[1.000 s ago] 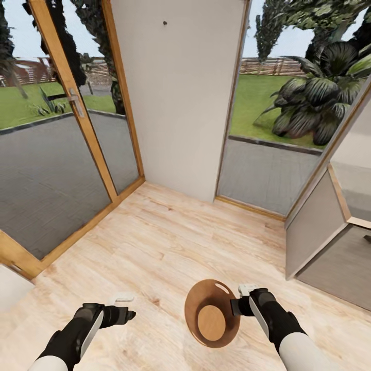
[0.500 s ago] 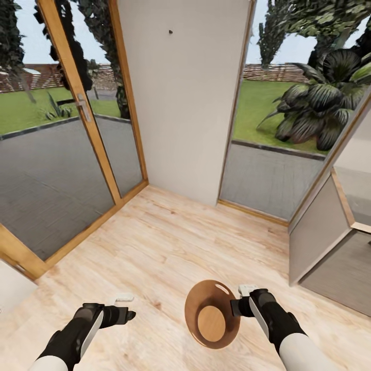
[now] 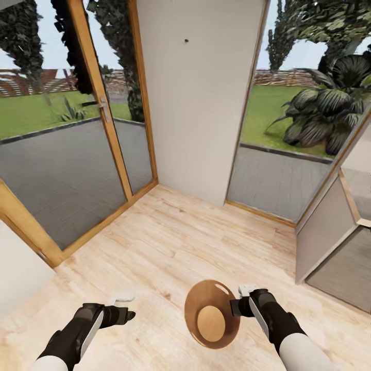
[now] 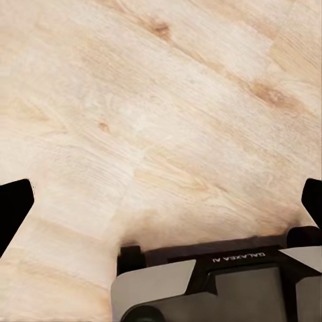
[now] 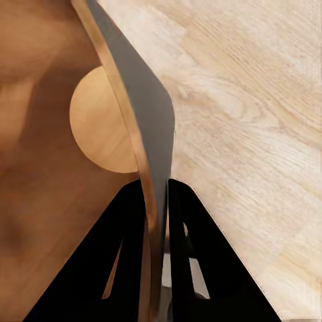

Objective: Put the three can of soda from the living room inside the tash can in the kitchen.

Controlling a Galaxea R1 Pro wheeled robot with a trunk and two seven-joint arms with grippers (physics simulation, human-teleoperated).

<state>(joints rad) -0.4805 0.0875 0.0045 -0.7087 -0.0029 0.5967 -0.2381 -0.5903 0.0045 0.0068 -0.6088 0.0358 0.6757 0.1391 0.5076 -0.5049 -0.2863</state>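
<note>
Head camera looks down; wrist cameras hover close above floor (image 4: 168, 100).

Right end effector (image 3: 241, 299) grips tash can (image 3: 211, 314) rim

Bright, even daylight thru the glass doors (image 3: 67, 170); no glare. Wood floor (image 3: 170, 242) evenly lit, only a soft shadow under the left gripper (image 4: 161, 194). Renders slightly soft, wide-angle bend twd head-view edges.
</note>
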